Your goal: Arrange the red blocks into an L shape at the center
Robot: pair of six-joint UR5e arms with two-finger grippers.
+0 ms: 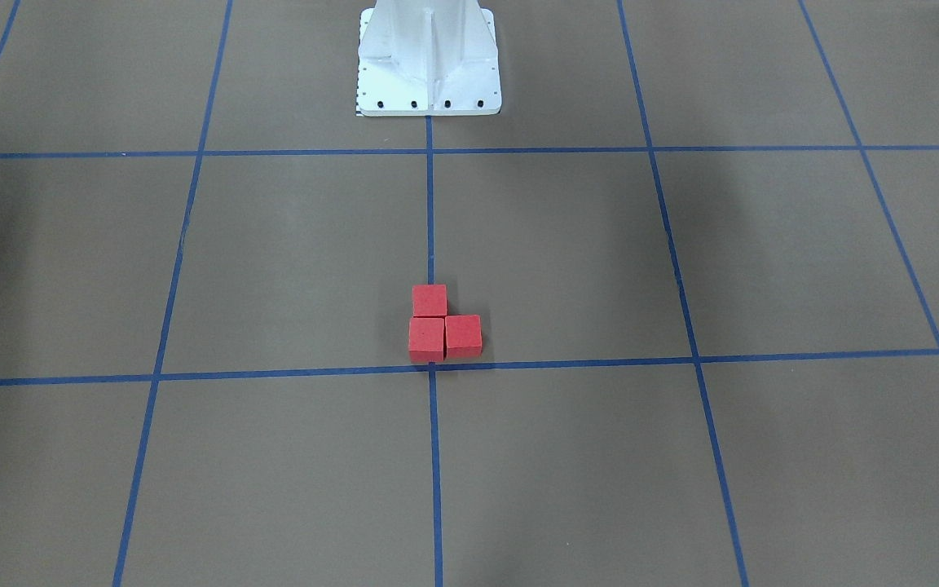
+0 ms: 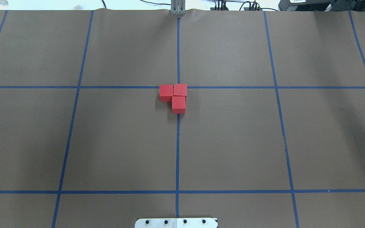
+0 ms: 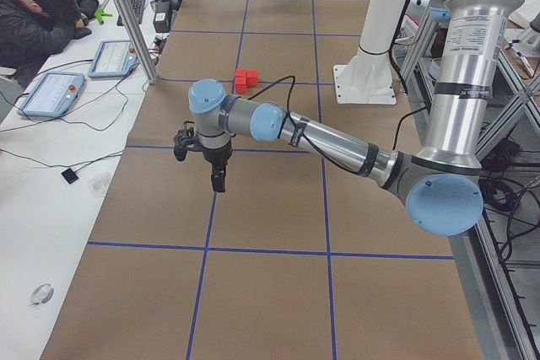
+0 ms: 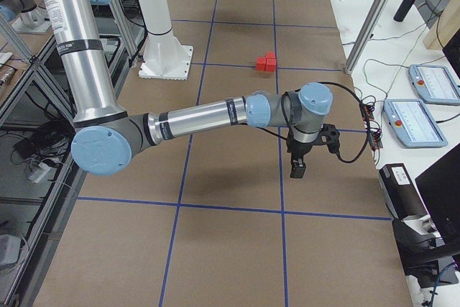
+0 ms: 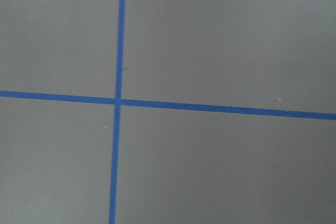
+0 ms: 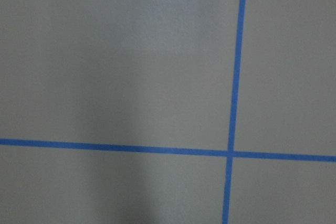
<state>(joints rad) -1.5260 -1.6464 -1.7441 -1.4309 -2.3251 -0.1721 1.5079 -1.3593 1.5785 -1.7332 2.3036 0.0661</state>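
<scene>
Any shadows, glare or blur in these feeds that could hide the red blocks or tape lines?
Overhead exterior: sharp, no glare; the red blocks read clearly, with soft broad shadows dimming the paper at both sides. Exterior front-facing: likewise crisp, faint shadow bands only. Left wrist-mounted: slightly soft, tape lines plain. Right wrist-mounted: soft too, a dim shadow left of the middle.

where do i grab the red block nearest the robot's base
From straight above, fingers on its two side faces, those toward the robot's left and right. The near block touches the corner block only on its far face, so those sides look free; the left block sits diagonally off, probably clear.
</scene>
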